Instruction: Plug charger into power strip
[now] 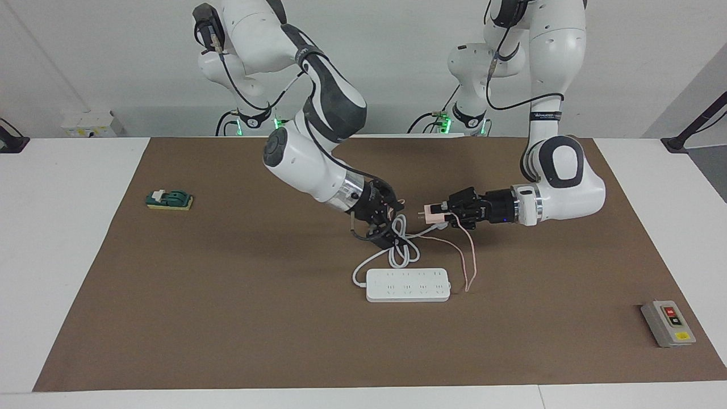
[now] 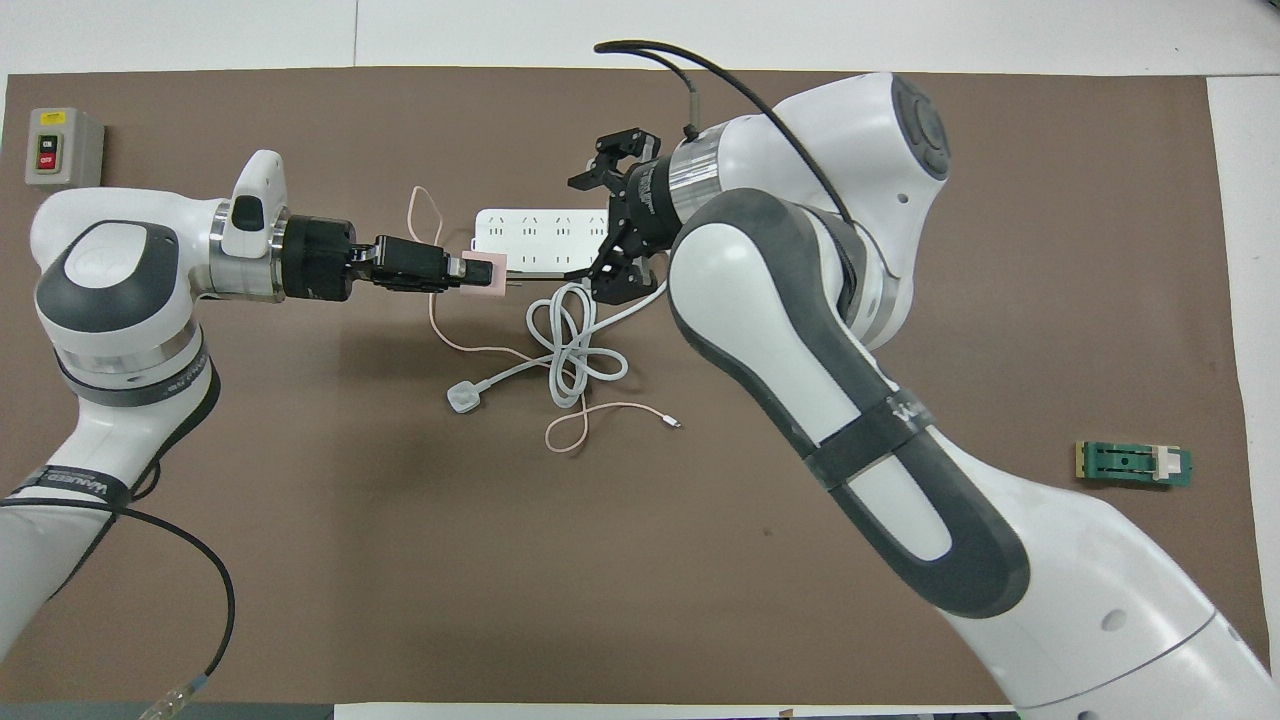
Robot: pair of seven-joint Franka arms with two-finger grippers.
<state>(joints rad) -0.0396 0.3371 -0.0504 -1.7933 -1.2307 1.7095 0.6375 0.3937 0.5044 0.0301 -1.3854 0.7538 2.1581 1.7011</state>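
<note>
The pale pink charger (image 1: 433,213) (image 2: 484,276) hangs above the brown mat with my left gripper (image 1: 441,215) (image 2: 466,271) shut on it. Its prongs point toward the right arm's end of the table, and its thin pink cable (image 1: 470,258) (image 2: 445,335) droops to the mat. The white power strip (image 1: 408,285) (image 2: 530,232) lies flat on the mat, sockets up. My right gripper (image 1: 386,222) (image 2: 602,220) is open and holds nothing. It hovers over the strip's looped cord (image 1: 401,250) (image 2: 572,350), a short gap from the charger's prongs.
The cord's round white plug (image 2: 463,397) lies on the mat nearer the robots than the strip. A grey button box (image 1: 668,322) (image 2: 62,152) sits at the left arm's end. A green part on a yellow pad (image 1: 169,200) (image 2: 1133,463) sits at the right arm's end.
</note>
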